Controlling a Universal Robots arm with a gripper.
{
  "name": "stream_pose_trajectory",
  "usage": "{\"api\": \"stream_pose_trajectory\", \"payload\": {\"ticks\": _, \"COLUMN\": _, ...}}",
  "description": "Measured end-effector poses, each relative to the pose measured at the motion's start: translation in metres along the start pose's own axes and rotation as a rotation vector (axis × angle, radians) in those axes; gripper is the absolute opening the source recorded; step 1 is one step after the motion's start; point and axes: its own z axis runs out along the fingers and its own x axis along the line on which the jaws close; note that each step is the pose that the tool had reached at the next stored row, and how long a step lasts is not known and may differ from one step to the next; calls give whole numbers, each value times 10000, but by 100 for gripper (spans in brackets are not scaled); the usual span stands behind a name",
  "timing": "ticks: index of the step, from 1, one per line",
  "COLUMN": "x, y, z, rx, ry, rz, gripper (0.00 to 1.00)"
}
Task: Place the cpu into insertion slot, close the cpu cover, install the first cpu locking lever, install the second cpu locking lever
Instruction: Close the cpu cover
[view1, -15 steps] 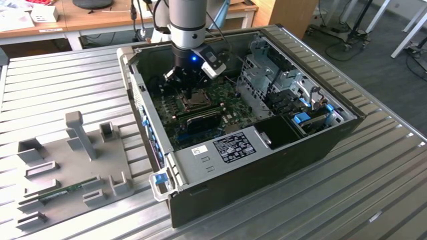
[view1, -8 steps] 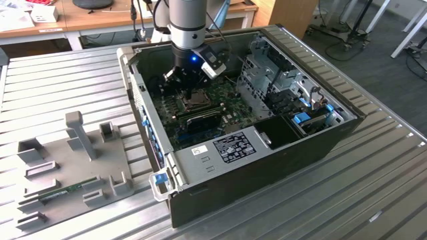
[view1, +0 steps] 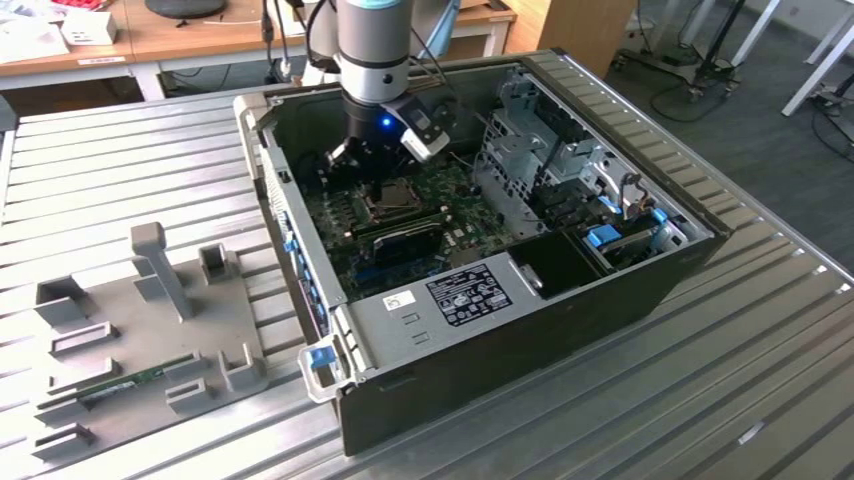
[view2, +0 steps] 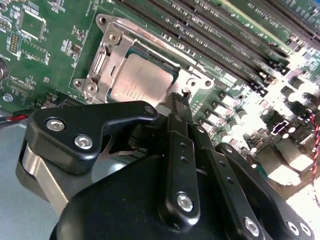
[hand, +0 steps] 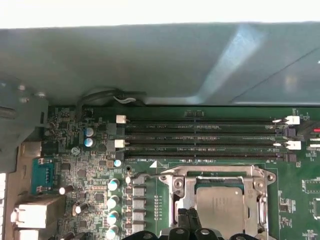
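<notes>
Matte silver square cpu (hand: 220, 205) under shiny windowed cpu cover (hand: 215, 173); black jaws closed at cover's edge.

Fixture plate (view1: 114, 345) beside computer case (view1: 561, 335)

- My end effector (hand: 187, 216) sits low inside the computer case (view1: 561, 345), at the cpu cover (hand: 215, 173) edge.
- Memory slots (hand: 200, 135) lie flat beside the cover; room above them is free.
- The case wall (hand: 150, 65) rises just beyond them.
- The drive cage (view1: 527, 150) blocks the exterior view's right.
</notes>
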Motion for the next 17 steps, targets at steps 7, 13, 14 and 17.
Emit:
{"api": "stream_pose_trajectory", "payload": {"ticks": 7, "x": 5, "y": 5, "z": 46, "rx": 0, "ry": 0, "rz": -1, "gripper": 10}}
{"api": "stream_pose_trajectory", "payload": {"ticks": 13, "x": 10, "y": 4, "z": 77, "rx": 0, "ry": 1, "rz": -1, "gripper": 10}}
{"api": "stream_pose_trajectory", "payload": {"ticks": 14, "x": 10, "y": 4, "z": 77, "rx": 1, "ry": 1, "rz": -1, "gripper": 10}}
{"api": "stream_pose_trajectory", "payload": {"ticks": 17, "x": 10, "y": 4, "z": 79, "rx": -1, "ry": 0, "rz": -1, "gripper": 10}}
